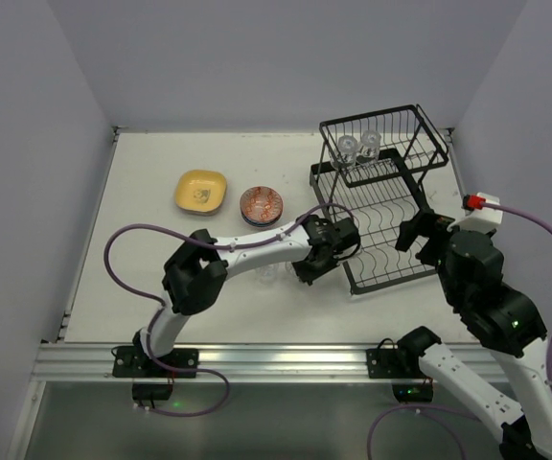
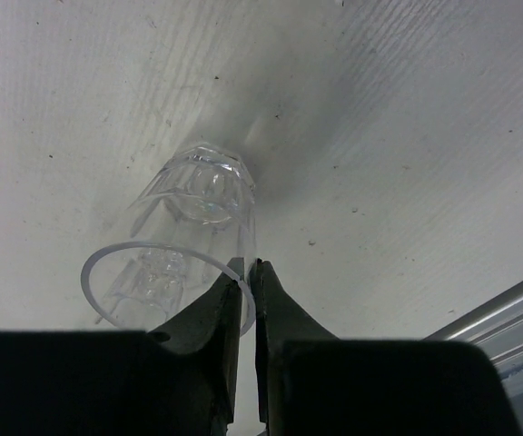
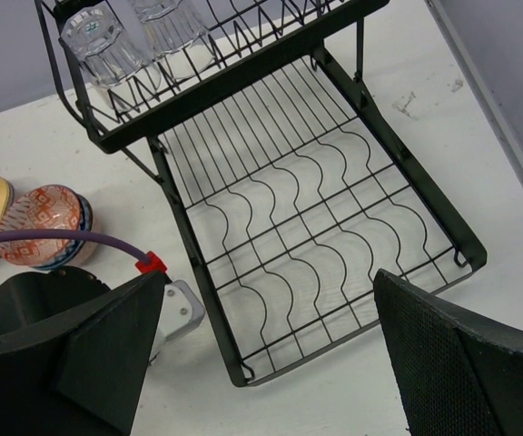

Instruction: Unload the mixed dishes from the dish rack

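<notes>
My left gripper (image 2: 248,265) is shut on the rim of a clear drinking glass (image 2: 198,195), held low over the white table. In the top view this gripper (image 1: 303,271) is just left of the black wire dish rack (image 1: 383,257), and the glass (image 1: 274,276) shows faintly beside it. Two more glasses (image 1: 357,147) stand upside down on the rack's upper shelf, also seen in the right wrist view (image 3: 98,45). The wavy lower tray (image 3: 316,245) holds nothing. My right gripper (image 3: 284,363) is open and empty above the tray's near edge, and it also shows in the top view (image 1: 418,235).
A yellow plate (image 1: 200,192) and a reddish-pink bowl stacked on a blue one (image 1: 262,204) sit on the table left of the rack. The bowls also show in the right wrist view (image 3: 48,222). Walls close in the table at the back and on both sides.
</notes>
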`<state>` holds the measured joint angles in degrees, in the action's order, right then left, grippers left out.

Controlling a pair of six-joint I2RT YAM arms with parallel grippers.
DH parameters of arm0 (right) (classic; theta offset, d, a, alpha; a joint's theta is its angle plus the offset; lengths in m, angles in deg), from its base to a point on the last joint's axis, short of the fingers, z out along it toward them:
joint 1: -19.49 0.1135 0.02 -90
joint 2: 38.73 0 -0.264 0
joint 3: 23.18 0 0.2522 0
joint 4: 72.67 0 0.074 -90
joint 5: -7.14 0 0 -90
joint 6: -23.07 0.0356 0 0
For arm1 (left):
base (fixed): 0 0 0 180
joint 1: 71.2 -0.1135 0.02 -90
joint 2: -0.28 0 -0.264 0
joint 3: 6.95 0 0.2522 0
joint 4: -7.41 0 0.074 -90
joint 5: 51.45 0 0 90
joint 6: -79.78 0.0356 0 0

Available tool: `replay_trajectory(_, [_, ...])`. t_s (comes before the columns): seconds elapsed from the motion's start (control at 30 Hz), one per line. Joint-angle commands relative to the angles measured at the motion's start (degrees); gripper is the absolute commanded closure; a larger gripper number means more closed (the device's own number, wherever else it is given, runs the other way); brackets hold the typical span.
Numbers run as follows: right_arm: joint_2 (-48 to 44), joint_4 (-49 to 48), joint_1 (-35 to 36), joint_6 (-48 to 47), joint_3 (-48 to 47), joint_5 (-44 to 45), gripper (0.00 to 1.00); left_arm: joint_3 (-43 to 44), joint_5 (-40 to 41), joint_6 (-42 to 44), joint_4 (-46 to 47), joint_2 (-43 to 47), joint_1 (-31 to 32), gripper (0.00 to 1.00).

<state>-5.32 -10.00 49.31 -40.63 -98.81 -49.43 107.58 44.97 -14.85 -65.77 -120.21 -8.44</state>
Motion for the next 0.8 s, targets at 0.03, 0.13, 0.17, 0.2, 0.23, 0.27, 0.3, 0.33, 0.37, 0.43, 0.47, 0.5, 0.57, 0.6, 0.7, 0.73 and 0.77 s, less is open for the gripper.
replay_trajectory(0.03, [-0.10,-0.74,-0.12,-1.17,0.34,-0.73,0.01,2.06,1.23,2.34,-1.93,-0.72,-0.01,0.85])
replay_trajectory(0.13, [-0.19,-0.74,-0.12,-1.26,0.43,-1.00,0.01,2.67,2.98,1.81,-2.02,0.25,-0.10,0.66])
replay_trajectory(0.17, [-0.19,-0.74,-0.12,-1.34,0.52,-1.00,0.01,2.85,3.34,1.72,-2.02,0.60,-0.01,0.54])
replay_trajectory(0.2, [-0.01,-0.83,-0.12,-1.26,0.52,-0.91,0.01,2.94,3.60,1.55,-2.10,1.04,-0.01,0.48])
replay_trajectory(0.23, [0.08,-0.74,-0.12,-1.08,0.61,-0.74,0.01,3.37,4.04,1.20,-2.11,1.39,-0.10,0.43])
replay_trajectory(0.27, [0.25,-0.83,-0.12,-1.08,0.61,-0.65,0.01,3.73,5.00,0.85,-2.19,2.53,-0.01,0.33])
replay_trajectory(0.3, [0.95,-0.83,-0.12,-0.91,0.61,-0.56,0.01,4.17,5.79,0.15,-2.19,3.23,-0.01,0.29])
replay_trajectory(0.33, [1.39,-0.83,-0.12,-0.73,0.35,0.05,0.01,4.52,6.67,-0.21,-2.11,3.85,-0.01,0.26])
replay_trajectory(0.37, [1.92,-1.00,-0.12,-0.38,0.08,0.58,0.01,5.48,7.99,-0.56,-1.58,5.60,-0.10,0.20])
replay_trajectory(0.43, [3.93,-1.18,-0.47,0.33,-1.58,1.55,0.01,6.28,8.96,-1.18,-0.09,7.89,-0.01,0.13])
replay_trajectory(0.47, [4.64,-2.22,-1.43,0.06,-2.29,0.94,0.01,5.50,9.84,-1.35,3.14,11.38,-0.18,0.01])
replay_trajectory(0.5, [5.34,-3.10,-2.13,-0.98,-2.99,-0.11,0.01,4.79,9.93,-1.79,5.26,13.50,-0.97,0.00])
replay_trajectory(0.57, [8.15,-6.34,-7.89,-2.04,-5.71,-7.21,0.01,1.47,9.76,-2.84,11.82,20.18,-2.63,0.00])
replay_trajectory(0.6, [9.29,-7.41,-10.64,-3.09,-6.77,-11.50,0.01,-0.56,9.58,-5.11,14.91,22.99,-5.95,0.00])
replay_trajectory(0.7, [16.40,-11.28,-17.69,-3.28,-11.42,-24.97,0.01,-6.62,5.28,-14.22,20.57,31.35,-21.19,0.00])
replay_trajectory(0.73, [18.95,-11.37,-17.78,-3.28,-15.26,-26.21,0.01,-7.68,5.97,-16.19,20.57,34.32,-25.02,0.00])
replay_trajectory(0.77, [24.46,-10.77,-17.70,-3.19,-17.39,-28.40,0.01,-9.26,7.54,-17.60,21.35,36.01,-30.89,0.00])
